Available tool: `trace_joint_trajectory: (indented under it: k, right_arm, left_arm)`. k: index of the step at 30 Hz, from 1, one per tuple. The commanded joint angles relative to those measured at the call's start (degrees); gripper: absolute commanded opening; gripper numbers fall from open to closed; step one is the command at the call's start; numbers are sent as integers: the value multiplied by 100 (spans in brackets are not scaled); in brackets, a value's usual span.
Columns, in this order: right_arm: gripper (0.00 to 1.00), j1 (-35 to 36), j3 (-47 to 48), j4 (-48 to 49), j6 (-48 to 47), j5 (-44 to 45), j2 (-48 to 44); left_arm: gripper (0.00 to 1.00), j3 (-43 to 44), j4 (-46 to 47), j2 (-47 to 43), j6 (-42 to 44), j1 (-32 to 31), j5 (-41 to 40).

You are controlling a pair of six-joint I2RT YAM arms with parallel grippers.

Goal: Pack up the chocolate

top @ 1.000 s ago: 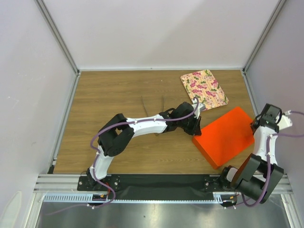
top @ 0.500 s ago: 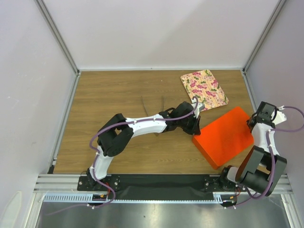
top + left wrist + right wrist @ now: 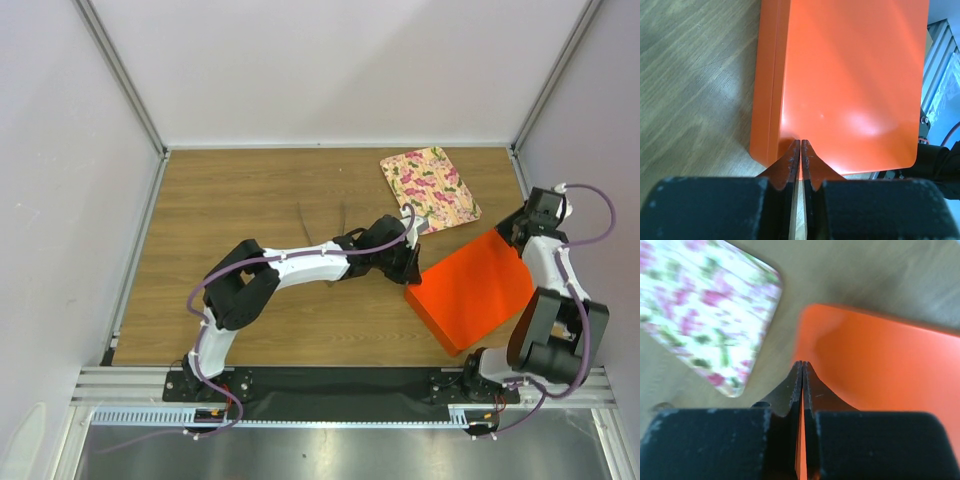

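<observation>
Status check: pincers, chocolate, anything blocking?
Left pincer shut, tips at edge of orange box. Right pincer shut, over its far corner. No chocolate in view. Floral board lies beyond, apart.

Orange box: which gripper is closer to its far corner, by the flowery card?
Right. The right gripper is at that far corner of the orange box; the left gripper is at the box's left corner, a whole side away.

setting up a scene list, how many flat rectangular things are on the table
2: the orange box at the front right, and the floral panel just behind it toward the back right. Anything inside the box is hidden.
</observation>
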Motion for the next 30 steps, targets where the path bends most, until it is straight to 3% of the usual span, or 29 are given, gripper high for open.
trace_joint_trajectory:
  k: [1,5,15,25,30]
  right_arm:
    - [0,-154,-350,361,-90,-126,446]
    - [0,-58,-131,-15,-248,75,842]
    - [0,66,880,-833,-362,286,333]
    - [0,-233,-981,-1458,288,384,-1327]
    - [0,-382,-1739,-1361,542,314,-1215]
  left_arm:
    - [9,-207,-182,-154,-23,34,-69]
    - [9,-277,-156,-171,-58,34,-69]
    - [9,-225,-200,-461,-67,34,-87]
    - [9,-145,-297,-303,-58,34,-69]
    - [9,-225,-279,-294,-93,34,-131]
